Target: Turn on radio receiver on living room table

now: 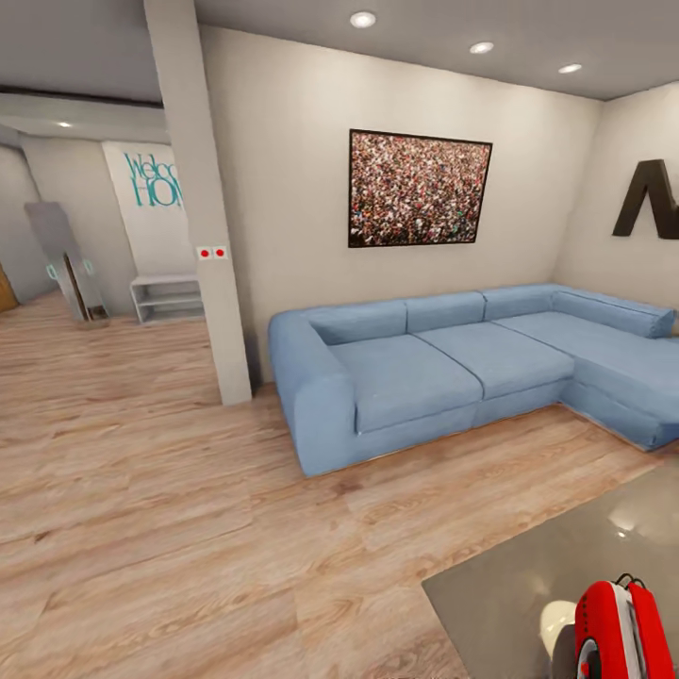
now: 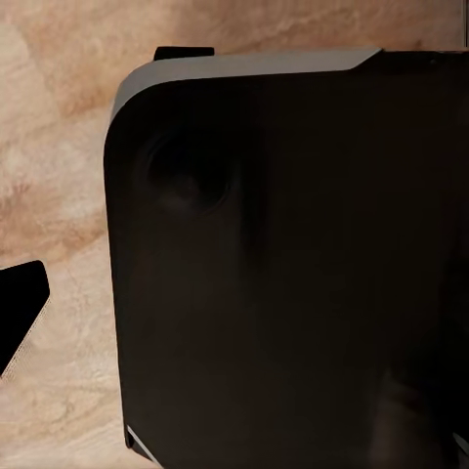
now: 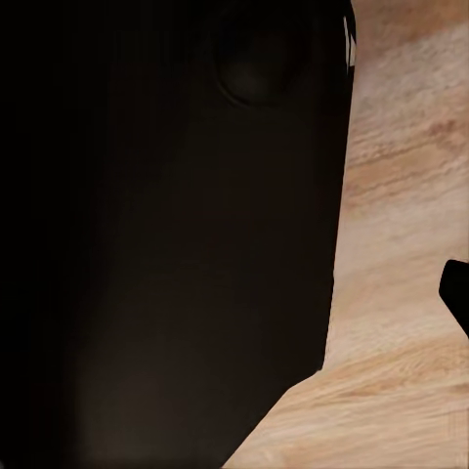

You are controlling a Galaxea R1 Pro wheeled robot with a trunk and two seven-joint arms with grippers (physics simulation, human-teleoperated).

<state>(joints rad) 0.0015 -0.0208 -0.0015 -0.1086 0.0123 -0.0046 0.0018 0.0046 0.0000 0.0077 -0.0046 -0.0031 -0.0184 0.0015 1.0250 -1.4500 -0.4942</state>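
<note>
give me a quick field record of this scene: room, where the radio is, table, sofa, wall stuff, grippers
room: living room with wood floor
radio receiver: red, on the table, at the head view's lower right edge
table: glossy grey top, corner in view
sofa: blue sectional against the wall
wall: framed picture, dark letter
grippers: state cannot be told; wrist views show a dark body over floor

Bright, even recessed ceiling lights [image 1: 363, 19]; wrist views dark.
</note>
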